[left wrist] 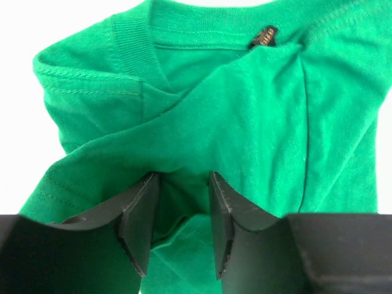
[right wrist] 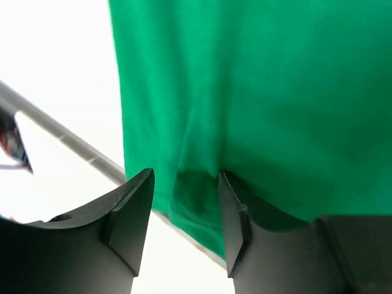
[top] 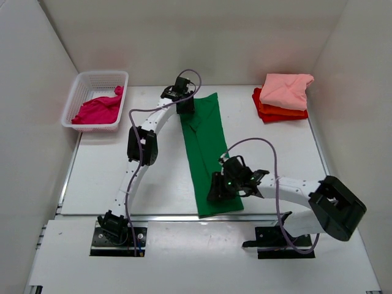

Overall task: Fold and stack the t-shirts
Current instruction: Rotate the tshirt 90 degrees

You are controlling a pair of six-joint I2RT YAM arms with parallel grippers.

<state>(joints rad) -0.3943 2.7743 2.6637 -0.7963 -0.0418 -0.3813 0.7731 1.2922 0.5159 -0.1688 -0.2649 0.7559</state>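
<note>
Centre of the white tabletop (top: 104, 177): bright green cloth t-shirt (top: 207, 147), folded lengthwise into a long narrow strip. It runs from the far middle of the table down to the near edge, slightly slanted, and lies flat along most of its length.

Left gripper (top: 185, 105) is at the far end of the strip, on the collar end. The left wrist view shows the left gripper (left wrist: 184, 180) with both black fingers (left wrist: 142, 214) either side of a raised bunch of the bright green cloth t-shirt (left wrist: 245, 110). Cloth fills the gap, but it is not clamped on the shirt. The ribbed neckband (left wrist: 135, 43) and a small brown neck label (left wrist: 264, 38) sit just beyond the fingers.

Right gripper (top: 219, 188) is at the near end of the strip, close to the table edge. In the right wrist view the right gripper (right wrist: 184, 177) has the hem corner of the bright green cloth t-shirt (right wrist: 257, 92) between its jaws, with a crease running up from there, but it is not gripping the shirt yet. The grey metal edge rail (right wrist: 73, 144) passes under that corner.

Far left: white plastic lattice basket (top: 92, 75) with a crumpled magenta cloth t-shirt (top: 98, 110) inside.

Far right corner: folded salmon pink cloth t-shirt (top: 285, 90) on top of folded orange-red cloth (top: 282, 114). The layers under it are too close in colour to tell apart.
</note>
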